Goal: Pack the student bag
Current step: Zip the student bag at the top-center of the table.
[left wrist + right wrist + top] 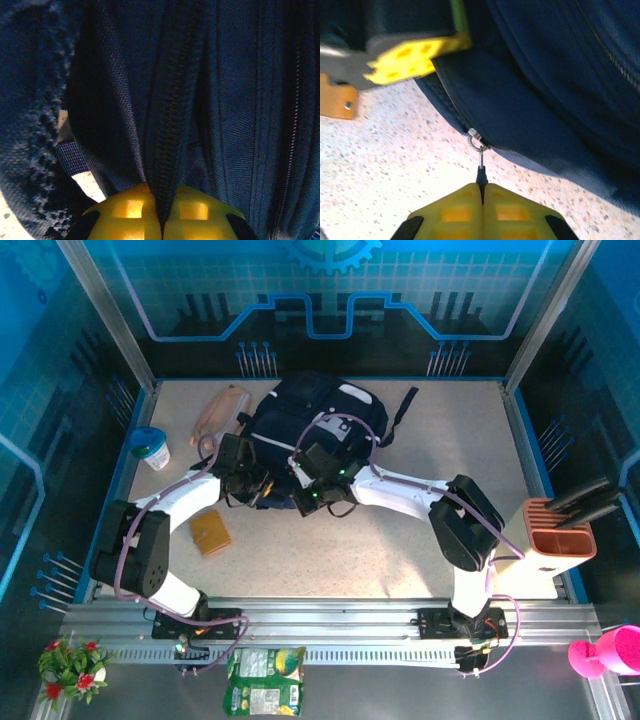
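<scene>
Speckled table, one student bag: left jaws pinch fabric, right jaws zipper pull.

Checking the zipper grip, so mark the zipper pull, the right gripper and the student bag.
zipper pull (481,162), right wrist view, on its thin metal stem.
right gripper (482,190), right wrist view, between its shut yellow fingertips.
student bag (290,400), top external view, on its upper navy fabric.
</scene>
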Robot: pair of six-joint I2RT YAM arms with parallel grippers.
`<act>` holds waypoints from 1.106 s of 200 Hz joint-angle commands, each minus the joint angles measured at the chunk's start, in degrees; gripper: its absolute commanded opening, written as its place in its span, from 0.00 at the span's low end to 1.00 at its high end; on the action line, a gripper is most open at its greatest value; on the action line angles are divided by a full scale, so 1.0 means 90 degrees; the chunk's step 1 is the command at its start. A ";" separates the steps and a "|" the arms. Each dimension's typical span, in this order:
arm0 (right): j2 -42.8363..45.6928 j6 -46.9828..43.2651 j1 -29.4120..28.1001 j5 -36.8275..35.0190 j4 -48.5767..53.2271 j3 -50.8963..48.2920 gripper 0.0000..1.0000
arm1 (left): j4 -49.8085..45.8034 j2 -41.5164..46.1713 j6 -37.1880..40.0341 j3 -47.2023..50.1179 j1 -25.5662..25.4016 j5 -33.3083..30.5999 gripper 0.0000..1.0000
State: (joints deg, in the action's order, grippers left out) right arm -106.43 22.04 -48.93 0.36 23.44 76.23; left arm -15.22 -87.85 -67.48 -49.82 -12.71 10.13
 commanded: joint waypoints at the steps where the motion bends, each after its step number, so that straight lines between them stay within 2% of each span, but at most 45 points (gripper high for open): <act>1: 0.0386 0.0198 0.0110 -0.0612 0.0423 -0.0633 0.00 | 0.0078 0.0106 0.0317 -0.0382 0.0078 -0.0027 0.00; 30: 0.0582 0.0397 0.0504 -0.1181 0.0320 -0.1208 0.00 | -0.0151 0.0217 0.0538 -0.0509 0.0133 -0.0075 0.00; 52: 0.0764 0.0352 0.0926 -0.1309 0.0014 -0.1387 0.00 | -0.0211 0.0246 0.0638 -0.0509 0.0133 0.0014 0.00; 114: 0.0671 0.0207 0.2139 -0.1665 -0.0618 -0.1131 0.00 | -0.0418 0.0390 0.0889 -0.0442 0.0143 0.0184 0.00; 141: 0.0463 0.0457 0.2452 -0.2104 -0.0361 -0.0853 0.01 | -0.0353 0.0364 0.0975 -0.0446 0.0143 0.0433 0.00; 151: 0.0352 0.0745 0.2575 -0.2213 -0.0017 -0.0658 0.05 | -0.0359 0.0293 0.1058 -0.0546 0.0145 0.0582 0.00; 171: 0.0346 0.0841 0.2704 -0.1797 0.0269 -0.0474 0.15 | -0.0330 0.0151 0.1148 -0.0710 0.0097 0.0829 0.00; 183: 0.0563 0.0707 0.2692 -0.1443 0.0169 -0.0591 0.25 | -0.0320 0.0048 0.1201 -0.0808 0.0018 0.0929 0.00; 206: 0.1308 0.0454 0.2704 -0.0680 -0.0376 -0.1130 0.50 | -0.0371 -0.0100 0.1276 -0.0925 -0.0154 0.0955 0.01; 221: 0.1761 0.0433 0.2758 -0.0369 -0.0620 -0.1345 0.60 | -0.0351 -0.0167 0.1233 -0.0886 -0.0274 0.0899 0.02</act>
State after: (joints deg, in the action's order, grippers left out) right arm -98.26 26.81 -24.56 -9.06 21.21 66.87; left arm -19.94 -88.51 -58.24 -55.33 -13.19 15.07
